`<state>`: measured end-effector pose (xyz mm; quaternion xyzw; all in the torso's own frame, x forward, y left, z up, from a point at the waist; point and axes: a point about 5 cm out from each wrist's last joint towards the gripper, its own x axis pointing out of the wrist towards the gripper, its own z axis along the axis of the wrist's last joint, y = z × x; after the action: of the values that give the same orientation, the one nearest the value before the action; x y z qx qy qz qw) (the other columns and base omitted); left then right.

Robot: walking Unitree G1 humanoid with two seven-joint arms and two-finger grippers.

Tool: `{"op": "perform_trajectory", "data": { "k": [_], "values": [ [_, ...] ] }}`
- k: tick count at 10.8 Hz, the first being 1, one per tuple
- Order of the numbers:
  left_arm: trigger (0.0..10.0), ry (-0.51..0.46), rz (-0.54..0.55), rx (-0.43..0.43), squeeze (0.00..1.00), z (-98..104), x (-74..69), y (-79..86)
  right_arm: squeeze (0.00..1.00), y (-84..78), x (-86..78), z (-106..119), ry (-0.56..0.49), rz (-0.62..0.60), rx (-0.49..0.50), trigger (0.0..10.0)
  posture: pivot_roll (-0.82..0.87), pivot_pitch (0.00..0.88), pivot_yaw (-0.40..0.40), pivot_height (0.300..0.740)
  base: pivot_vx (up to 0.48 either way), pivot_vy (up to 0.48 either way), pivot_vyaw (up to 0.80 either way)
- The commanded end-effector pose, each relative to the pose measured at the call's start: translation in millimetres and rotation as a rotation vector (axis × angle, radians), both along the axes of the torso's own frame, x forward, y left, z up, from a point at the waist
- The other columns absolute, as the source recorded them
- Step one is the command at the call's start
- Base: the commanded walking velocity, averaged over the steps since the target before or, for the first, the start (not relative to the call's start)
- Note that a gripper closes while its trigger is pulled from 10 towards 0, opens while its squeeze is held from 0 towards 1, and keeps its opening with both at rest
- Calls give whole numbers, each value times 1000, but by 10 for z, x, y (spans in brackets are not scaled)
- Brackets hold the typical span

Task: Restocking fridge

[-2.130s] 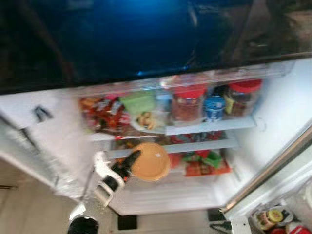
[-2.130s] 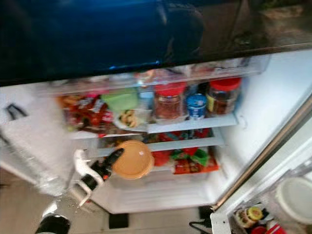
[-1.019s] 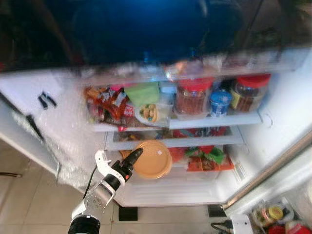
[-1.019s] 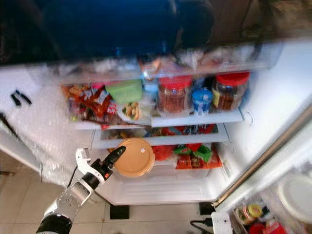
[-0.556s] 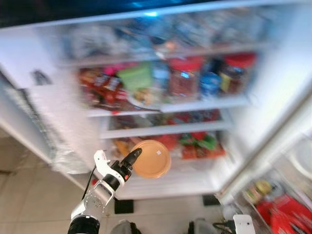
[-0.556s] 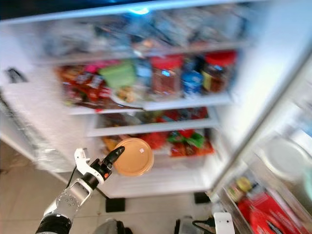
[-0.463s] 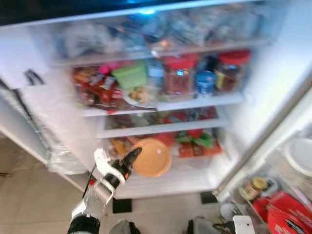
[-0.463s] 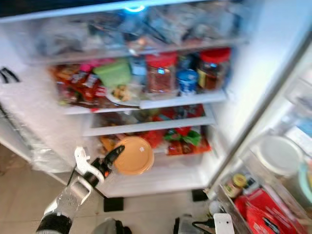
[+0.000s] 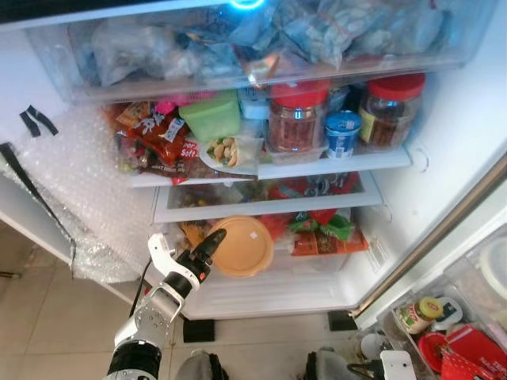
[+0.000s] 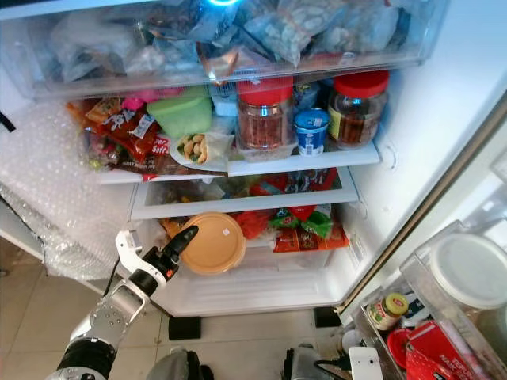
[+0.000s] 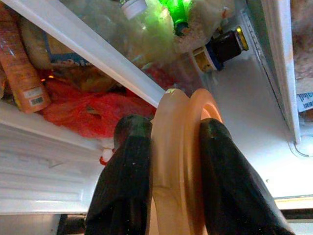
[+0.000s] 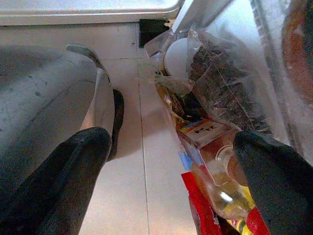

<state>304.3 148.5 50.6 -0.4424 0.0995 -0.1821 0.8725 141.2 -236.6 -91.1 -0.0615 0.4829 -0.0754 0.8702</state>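
The left gripper (image 11: 168, 147) has its fingers clenched on the orange container (image 9: 242, 246), at 7 o'clock in the fridge's lower shelf (image 9: 261, 294), near its front edge. The right gripper (image 12: 171, 166) hangs with fingers released.

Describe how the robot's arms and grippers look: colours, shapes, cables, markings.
The left arm is silver metal ending in a black cuff. Its left gripper has long, rounded black fingers, a white bracket, a small red mark and a thin black cable. The right gripper also has rounded black fingers.
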Motion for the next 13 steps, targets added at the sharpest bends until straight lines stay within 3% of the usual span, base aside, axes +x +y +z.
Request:
{"op": "perform_trajectory", "data": {
  "k": [1,5,13],
  "values": [
    [10000,9,11,4,0,-22,-21,37,0,72,-52,-36,15,8,20,10000,-114,110,96,645,0,0,0],
    [10000,-13,25,7,0,29,34,18,0,74,-55,-39,22,10,21,10000,-116,110,96,645,0,0,0],
    [10000,-29,23,-5,0,62,61,-7,0,78,-54,-41,26,13,27,10000,-114,106,96,645,291,0,0]
  ]
}}
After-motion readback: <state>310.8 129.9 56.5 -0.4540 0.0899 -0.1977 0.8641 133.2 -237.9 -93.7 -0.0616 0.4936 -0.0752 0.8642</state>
